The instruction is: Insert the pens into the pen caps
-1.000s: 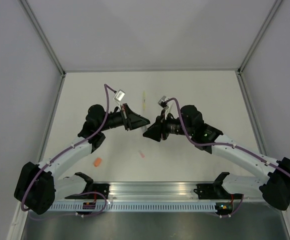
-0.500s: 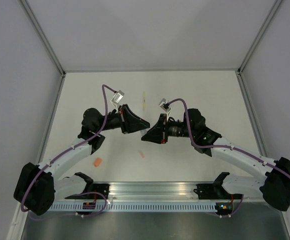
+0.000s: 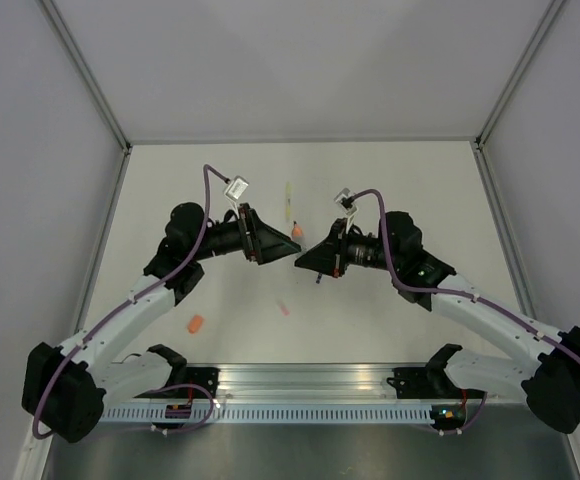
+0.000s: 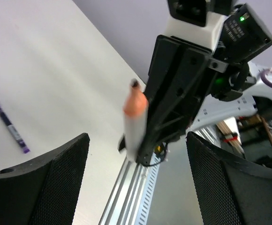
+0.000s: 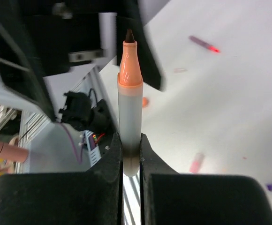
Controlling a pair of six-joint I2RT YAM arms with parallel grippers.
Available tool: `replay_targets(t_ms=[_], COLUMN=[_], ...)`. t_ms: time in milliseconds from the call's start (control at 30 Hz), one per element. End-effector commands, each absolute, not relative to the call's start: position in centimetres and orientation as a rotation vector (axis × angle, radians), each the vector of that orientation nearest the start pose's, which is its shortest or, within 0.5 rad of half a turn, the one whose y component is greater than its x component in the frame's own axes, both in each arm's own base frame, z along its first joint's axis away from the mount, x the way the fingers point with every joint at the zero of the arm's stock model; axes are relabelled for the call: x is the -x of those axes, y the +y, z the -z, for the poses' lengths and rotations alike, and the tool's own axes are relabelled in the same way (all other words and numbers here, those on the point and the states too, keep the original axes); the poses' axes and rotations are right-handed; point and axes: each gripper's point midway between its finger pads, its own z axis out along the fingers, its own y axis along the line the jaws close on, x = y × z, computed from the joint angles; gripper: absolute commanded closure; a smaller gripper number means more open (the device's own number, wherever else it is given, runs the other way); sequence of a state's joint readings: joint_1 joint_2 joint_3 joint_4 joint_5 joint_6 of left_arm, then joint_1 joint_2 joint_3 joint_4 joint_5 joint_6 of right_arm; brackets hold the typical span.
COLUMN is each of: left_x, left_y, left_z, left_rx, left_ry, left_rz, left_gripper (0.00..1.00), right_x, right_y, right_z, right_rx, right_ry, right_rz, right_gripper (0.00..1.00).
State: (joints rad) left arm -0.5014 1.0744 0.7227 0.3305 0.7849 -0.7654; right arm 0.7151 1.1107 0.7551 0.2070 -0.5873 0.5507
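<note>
My right gripper (image 5: 130, 138) is shut on the rear end of a grey pen with an orange tip (image 5: 130, 108), which sticks out toward the left arm. In the left wrist view that same pen (image 4: 135, 119) hangs in mid-air between the two wide-open fingers of my left gripper (image 4: 136, 138), touching neither. From above, the orange tip (image 3: 297, 231) shows between the left gripper (image 3: 286, 243) and the right gripper (image 3: 302, 262). An orange cap (image 3: 195, 324) and a pale pink cap (image 3: 284, 309) lie on the table. A yellow pen (image 3: 288, 200) lies further back.
A dark purple pen (image 4: 9, 126) lies on the white table, seen from the left wrist. A pinkish pen (image 5: 204, 44) lies further off in the right wrist view. Grey walls enclose the table; an aluminium rail (image 3: 310, 380) runs along its near edge.
The left gripper has opened and let go of the grey pen while the right gripper has shut on it. The two grippers have drawn slightly apart, baring the orange tip.
</note>
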Motion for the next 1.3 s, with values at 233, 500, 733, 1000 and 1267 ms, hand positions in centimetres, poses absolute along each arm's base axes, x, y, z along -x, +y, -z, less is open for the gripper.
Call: replay_targets(t_ms=[233,500,733,1000,1267], left_x=[-24.5,-23.9,-22.0,-22.7,-23.7], left_y=[-19.0,-10.9,-10.2,-10.0,-7.1], left_z=[-26.8,-14.4,-10.3,-8.2,-5.5], left_rx=[-0.158,-0.104,-0.3,-0.437,-0.54], left_ry=[2.068,2.625,2.848,2.977,3.138], left_rz=[0.781,0.036,-0.058,-0.148,-0.392], left_gripper=[0.13,0.19,0.21,0.2,0.22], right_x=[-24.9,-23.9,-22.8,-22.5,-22.8], right_y=[24.8,25.2,24.9,24.2,24.1], right_z=[-20.1,-21.1,-22.1,-22.2,-21.8], right_rx=[0.414,0.434,0.455,0.458,0.45], right_ry=[1.998,1.938,1.886,1.869,1.88], right_rz=[-1.081,-1.155,-1.173,-1.135,-1.114], right_gripper=[1.0,1.0,1.0,1.0,1.0])
